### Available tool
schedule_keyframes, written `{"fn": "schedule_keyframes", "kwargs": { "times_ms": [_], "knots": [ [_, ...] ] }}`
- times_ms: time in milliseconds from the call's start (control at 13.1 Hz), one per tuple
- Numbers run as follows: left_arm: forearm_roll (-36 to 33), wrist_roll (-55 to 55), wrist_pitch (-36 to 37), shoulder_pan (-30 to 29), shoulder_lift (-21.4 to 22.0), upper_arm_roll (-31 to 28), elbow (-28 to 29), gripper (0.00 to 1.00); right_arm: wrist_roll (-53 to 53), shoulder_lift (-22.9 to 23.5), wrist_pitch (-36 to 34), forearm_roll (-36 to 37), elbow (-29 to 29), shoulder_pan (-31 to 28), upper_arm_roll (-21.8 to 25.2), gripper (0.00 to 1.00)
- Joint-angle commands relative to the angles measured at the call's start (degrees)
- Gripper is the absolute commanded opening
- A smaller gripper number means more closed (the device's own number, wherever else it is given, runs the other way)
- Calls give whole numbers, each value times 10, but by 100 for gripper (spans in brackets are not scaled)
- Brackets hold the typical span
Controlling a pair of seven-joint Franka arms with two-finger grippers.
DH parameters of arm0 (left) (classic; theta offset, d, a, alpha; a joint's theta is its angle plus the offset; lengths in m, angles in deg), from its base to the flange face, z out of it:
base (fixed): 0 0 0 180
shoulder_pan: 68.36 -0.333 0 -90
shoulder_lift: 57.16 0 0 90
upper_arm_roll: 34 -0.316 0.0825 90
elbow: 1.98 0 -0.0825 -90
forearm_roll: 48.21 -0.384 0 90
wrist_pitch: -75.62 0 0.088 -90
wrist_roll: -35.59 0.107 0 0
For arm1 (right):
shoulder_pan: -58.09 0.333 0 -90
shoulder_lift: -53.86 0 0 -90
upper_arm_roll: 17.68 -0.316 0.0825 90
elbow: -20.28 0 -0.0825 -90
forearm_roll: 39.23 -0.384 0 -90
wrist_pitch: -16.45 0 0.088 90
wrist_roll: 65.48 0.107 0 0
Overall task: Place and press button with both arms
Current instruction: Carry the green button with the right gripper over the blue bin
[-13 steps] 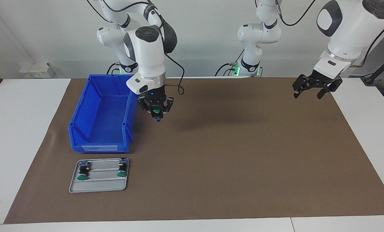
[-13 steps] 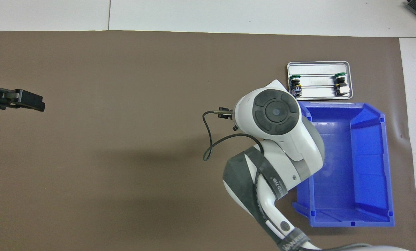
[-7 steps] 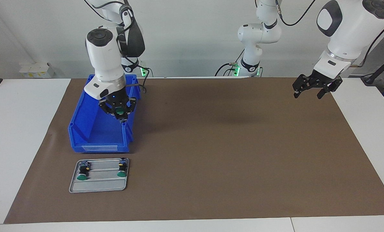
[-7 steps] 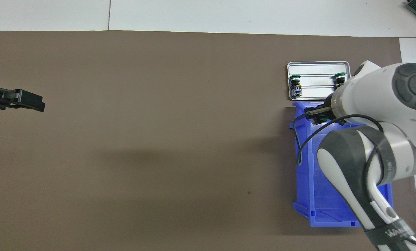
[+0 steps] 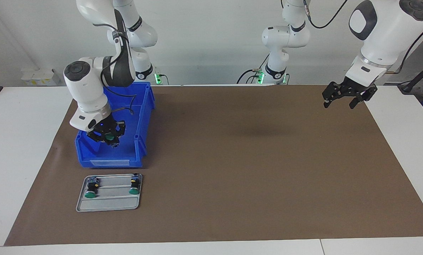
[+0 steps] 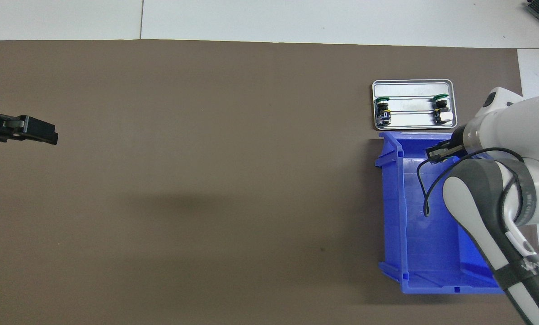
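The right claw (image 5: pixel 109 137), shut tight on the green button (image 5: pixel 109 136), has swung over the blue bin (image 5: pixel 140 141), ready to drop it, while the left claw (image 5: pixel 342 101) waits wide open.

A mat (image 5: pixel 232 159) is covering the bench (image 5: pixel 20 141). A bin (image 5: pixel 140 117) is sitting on it toward the right arm's end, and a tray (image 5: pixel 108 204) is lying just beside it, farther from the robots, seemingly not touching it. Two buttons (image 5: pixel 90 189) are lying in the tray.
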Motion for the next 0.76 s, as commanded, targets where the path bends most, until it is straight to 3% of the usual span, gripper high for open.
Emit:
{"fn": "schedule_keyframes", "kwargs": {
  "times_ms": [0, 381, 686],
  "knots": [
    [-8, -1, -6, -6, 17, 5, 20, 99, -48, 26, 26, -23, 4, -13, -8, 0],
    [-8, -1, -6, -6, 17, 5, 20, 99, -83, 52, 117, -29, 48, -14, -8, 0],
    [-8, -1, -6, -6, 17, 5, 20, 99, -99, 51, 118, -29, 60, -27, -8, 0]
  ]
}}
